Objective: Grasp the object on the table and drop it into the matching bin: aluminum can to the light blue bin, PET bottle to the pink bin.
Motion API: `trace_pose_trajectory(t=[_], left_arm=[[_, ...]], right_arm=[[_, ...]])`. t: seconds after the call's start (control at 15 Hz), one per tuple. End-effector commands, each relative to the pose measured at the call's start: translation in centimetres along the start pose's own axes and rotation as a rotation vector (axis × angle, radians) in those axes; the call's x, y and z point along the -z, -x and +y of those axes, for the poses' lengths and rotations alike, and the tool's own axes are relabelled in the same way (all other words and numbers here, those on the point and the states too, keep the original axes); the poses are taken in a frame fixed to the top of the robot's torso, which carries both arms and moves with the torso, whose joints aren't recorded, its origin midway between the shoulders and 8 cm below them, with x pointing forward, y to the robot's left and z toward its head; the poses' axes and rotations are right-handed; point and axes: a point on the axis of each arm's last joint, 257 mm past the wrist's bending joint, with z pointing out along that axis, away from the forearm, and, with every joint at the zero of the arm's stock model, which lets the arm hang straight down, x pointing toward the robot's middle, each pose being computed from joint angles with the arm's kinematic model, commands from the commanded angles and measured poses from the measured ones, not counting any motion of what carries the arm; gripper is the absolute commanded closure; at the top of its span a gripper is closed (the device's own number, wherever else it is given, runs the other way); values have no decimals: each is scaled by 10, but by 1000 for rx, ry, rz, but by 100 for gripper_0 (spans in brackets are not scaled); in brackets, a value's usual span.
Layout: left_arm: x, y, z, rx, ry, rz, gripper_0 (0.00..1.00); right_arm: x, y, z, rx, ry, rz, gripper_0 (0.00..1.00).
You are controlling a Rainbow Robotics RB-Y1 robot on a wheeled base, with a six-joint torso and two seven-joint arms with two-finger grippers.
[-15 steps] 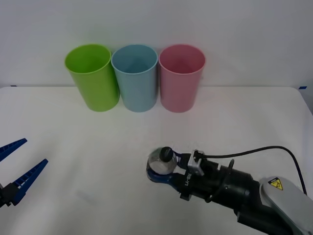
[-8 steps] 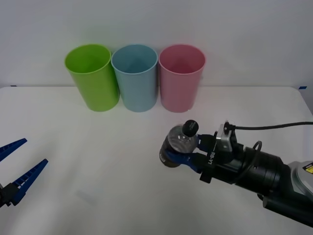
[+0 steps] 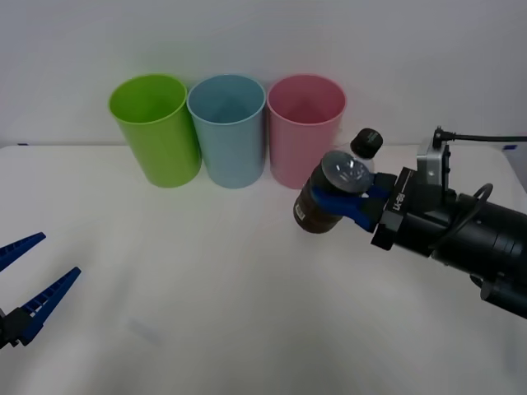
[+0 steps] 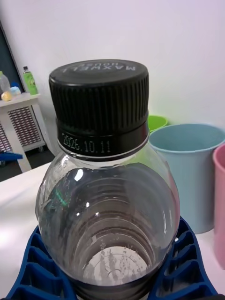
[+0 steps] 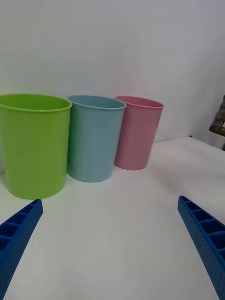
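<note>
My right gripper (image 3: 344,195) is shut on the PET bottle (image 3: 329,197), a small clear bottle with a black cap (image 3: 366,141) and dark brown lower body. It hangs tilted in the air just right of the pink bin (image 3: 305,132), high above the table. In the right wrist view the bottle (image 4: 105,220) sits between the blue fingers (image 4: 185,267), with the light blue bin (image 4: 192,168) and the pink bin's edge (image 4: 219,201) behind it. The light blue bin (image 3: 227,130) stands left of the pink one. My left gripper (image 3: 29,280) rests open low at the left over the table (image 3: 181,288).
A lime green bin (image 3: 155,127) stands leftmost in the row at the table's back edge, against a white wall. A black cable (image 3: 486,138) runs from the right wrist. In the left wrist view the green (image 5: 33,143), blue (image 5: 93,136) and pink (image 5: 138,131) bins stand ahead.
The right gripper has lifted the bottle from the table's middle front and carried it up and back to the right, to beside the pink bin. The left arm has not moved.
</note>
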Motion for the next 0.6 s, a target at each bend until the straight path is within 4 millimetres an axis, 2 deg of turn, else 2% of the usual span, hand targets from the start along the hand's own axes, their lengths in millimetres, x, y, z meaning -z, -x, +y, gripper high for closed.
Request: trace_pose_trajectory(t=[0.07,0.27,0.33,0.47,0.6], left_arm=[[0,0,0,0,0,0,0],[0,0,0,0,0,0,0],[0,0,0,0,0,0,0],[0,0,0,0,0,0,0],[0,0,0,0,0,0,0]], right_arm=[[-1,22,-22,-27,-35,-17,100],[-4,43,-56,-29,-62,-35,100],[-5,48,-74,-27,-86,-35,100],[-8,57,-97,-22,-114,-37,100],[-17,64,-113,-19,-126,-39,100]])
